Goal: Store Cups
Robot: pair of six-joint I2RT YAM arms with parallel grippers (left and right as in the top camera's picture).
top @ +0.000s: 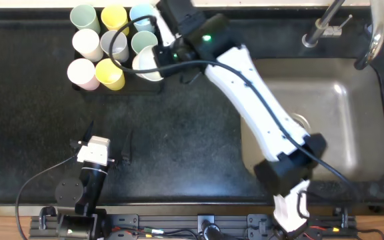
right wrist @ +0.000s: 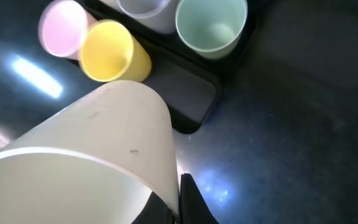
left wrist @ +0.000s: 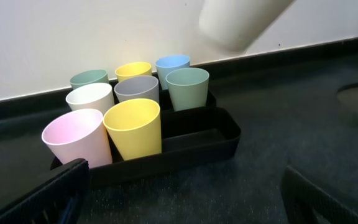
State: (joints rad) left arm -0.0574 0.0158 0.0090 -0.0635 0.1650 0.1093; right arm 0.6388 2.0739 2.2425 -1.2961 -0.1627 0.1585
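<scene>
White cup (right wrist: 92, 155) aloft beside open tray slot (right wrist: 188, 99)

no writing, label, brand, number or sign can be read anywhere. the cups (left wrist: 133, 127) standing in the black tray (left wrist: 207, 148) have plain walls with no print, the white cup (right wrist: 98, 137) is just as plain, and the tray's side bears no mark.
</scene>
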